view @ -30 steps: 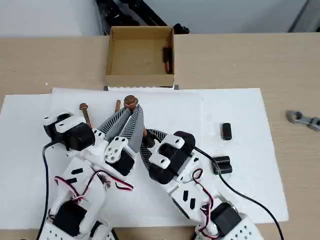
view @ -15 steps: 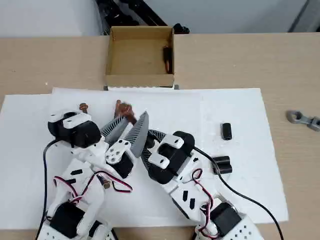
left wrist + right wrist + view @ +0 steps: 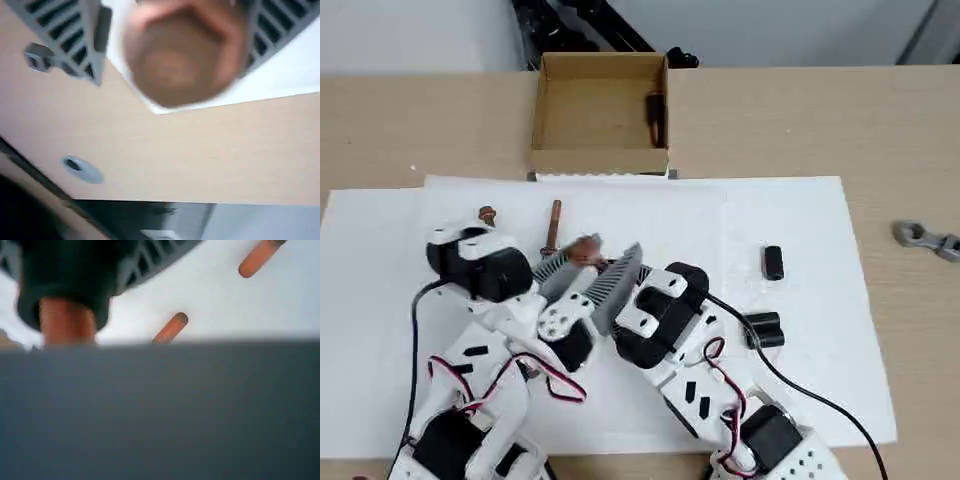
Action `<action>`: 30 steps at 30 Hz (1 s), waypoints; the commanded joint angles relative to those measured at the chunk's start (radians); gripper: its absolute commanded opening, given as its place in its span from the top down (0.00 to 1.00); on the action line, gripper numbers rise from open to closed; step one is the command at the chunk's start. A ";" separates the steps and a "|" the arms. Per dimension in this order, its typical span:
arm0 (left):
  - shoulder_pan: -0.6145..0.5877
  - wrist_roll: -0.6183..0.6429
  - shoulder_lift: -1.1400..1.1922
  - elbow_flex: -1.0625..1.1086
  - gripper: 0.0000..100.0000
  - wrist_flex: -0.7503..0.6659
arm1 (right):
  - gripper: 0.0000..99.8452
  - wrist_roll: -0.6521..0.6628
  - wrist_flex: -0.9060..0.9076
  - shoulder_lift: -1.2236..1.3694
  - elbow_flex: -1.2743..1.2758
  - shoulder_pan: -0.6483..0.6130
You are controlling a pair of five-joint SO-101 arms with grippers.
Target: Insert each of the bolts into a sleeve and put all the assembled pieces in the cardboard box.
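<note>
A copper bolt [image 3: 585, 248] has its head in my left gripper [image 3: 602, 256], which is open around it above the white paper; up close the head [image 3: 180, 60] is a blur between the ribbed fingers [image 3: 67, 37]. My right gripper [image 3: 75, 265] is shut on a black sleeve [image 3: 62, 290], and the bolt's copper shaft [image 3: 67, 322] enters that sleeve. In the high view the two grippers meet near the middle of the paper. The cardboard box [image 3: 545, 110] stands at the back with one assembled piece [image 3: 655, 115] inside.
Two loose bolts [image 3: 552, 225] [image 3: 487, 215] lie on the paper [image 3: 780, 210] behind the grippers. Black sleeves [image 3: 773, 262] [image 3: 763, 329] rest to the right. A metal wrench [image 3: 923, 238] lies on the bare table far right.
My left gripper has swung down and to the right with the bolt, tilting it toward the right gripper. A loose bolt behind it has come into sight.
</note>
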 commanded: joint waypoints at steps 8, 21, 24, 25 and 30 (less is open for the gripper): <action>-0.023 0.012 -0.002 -0.044 0.86 -0.044 | 1.00 0.009 -0.002 -0.010 -0.017 -0.007; -0.040 -0.127 -0.003 -0.093 0.81 0.137 | 1.00 0.009 0.004 -0.010 -0.018 -0.007; -0.077 -0.140 -0.003 -0.128 0.81 0.170 | 1.00 0.009 0.002 -0.010 -0.018 -0.007; -0.092 -0.150 -0.003 -0.139 0.81 0.183 | 1.00 0.009 0.002 -0.010 -0.018 -0.007; -0.109 -0.193 -0.003 -0.170 0.81 0.249 | 1.00 0.009 -0.010 -0.008 -0.018 -0.002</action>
